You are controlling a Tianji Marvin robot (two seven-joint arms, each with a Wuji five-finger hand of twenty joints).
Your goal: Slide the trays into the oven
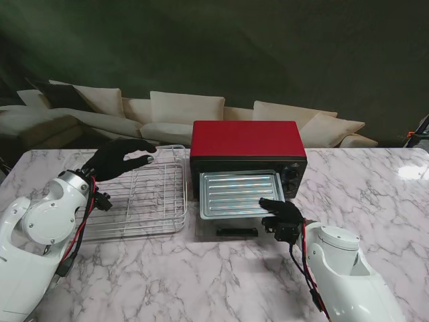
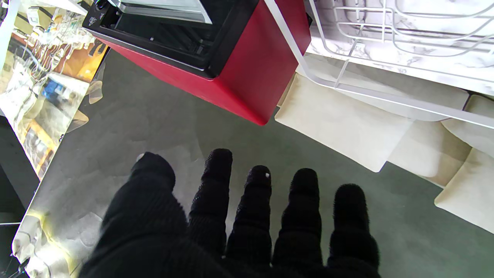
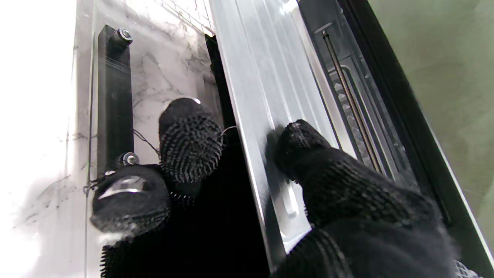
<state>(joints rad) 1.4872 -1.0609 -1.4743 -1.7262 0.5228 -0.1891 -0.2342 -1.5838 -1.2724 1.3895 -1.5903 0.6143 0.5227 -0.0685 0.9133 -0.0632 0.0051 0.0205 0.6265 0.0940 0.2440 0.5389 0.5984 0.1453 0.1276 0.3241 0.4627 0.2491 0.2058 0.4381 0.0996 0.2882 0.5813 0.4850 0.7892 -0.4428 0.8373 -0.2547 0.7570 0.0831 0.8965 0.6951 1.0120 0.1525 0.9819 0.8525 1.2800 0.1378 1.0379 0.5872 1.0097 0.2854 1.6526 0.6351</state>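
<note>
Nearest you, your right hand in its black knit glove is clamped on the front right corner of the ribbed silver metal baking tray: the right wrist view shows the thumb pressed on the tray's upper face and the other fingers curled beneath its edge. That tray sits partly in the mouth of the red countertop oven, its front portion out over the lowered glass door with the black bar handle; how far its back edge reaches inside is hidden, so you should judge it about half seated, with the final push still owed. To your left and a little farther from you, the white wire rack tray lies flat on the white marble-patterned table, just beside the oven and wholly outside it. Your left hand, also gloved in black, hovers over the rack with fingers spread and holding nothing; whether a fingertip touches the wire rim cannot be told. So reckon one tray under way and one not started. Beyond the table stands a cream sofa.
</note>
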